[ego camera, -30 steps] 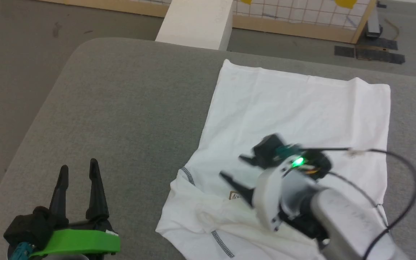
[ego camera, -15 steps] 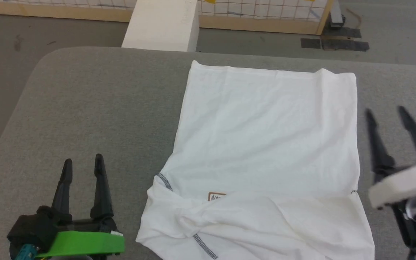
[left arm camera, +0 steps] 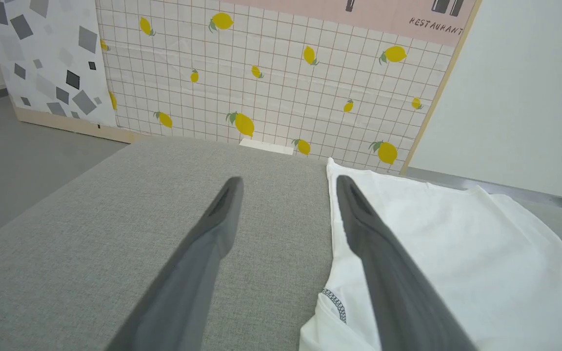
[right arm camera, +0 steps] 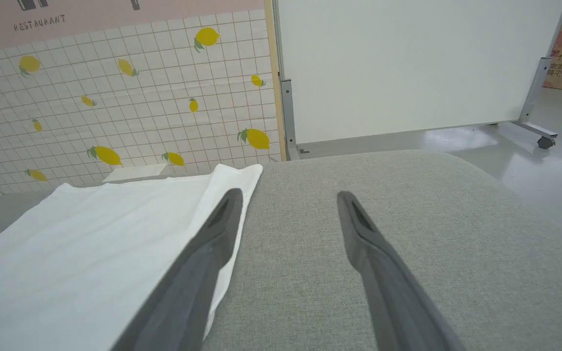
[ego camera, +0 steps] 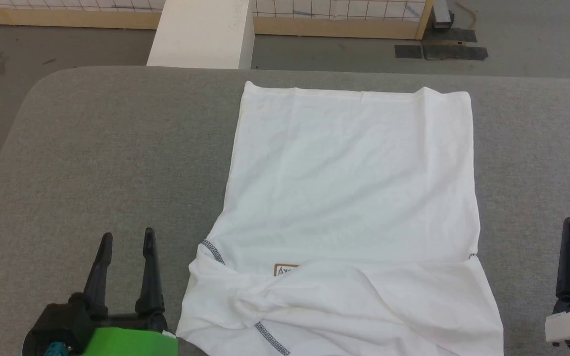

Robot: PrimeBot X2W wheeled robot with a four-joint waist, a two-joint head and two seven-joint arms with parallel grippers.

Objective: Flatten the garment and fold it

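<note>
While garment (ego camera: 349, 188) lies on table (ego camera: 117, 148), L end effector (ego camera: 127, 234), R end effector (right arm camera: 288, 193) both spread, empty

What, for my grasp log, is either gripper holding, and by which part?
Nothing. The left gripper and right gripper have open, empty jaws over the grey surface, on either side of the shirt.

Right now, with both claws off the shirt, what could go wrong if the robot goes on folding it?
1. The shirt is smooth at its far part, but its near part is bunched and twisted. Folding over that would likely trap creases.
2. The left gripper and right gripper are open beside the shirt, holding nothing. A pinch at the layered near part might catch only the top layer and drag the smooth part askew.
</note>
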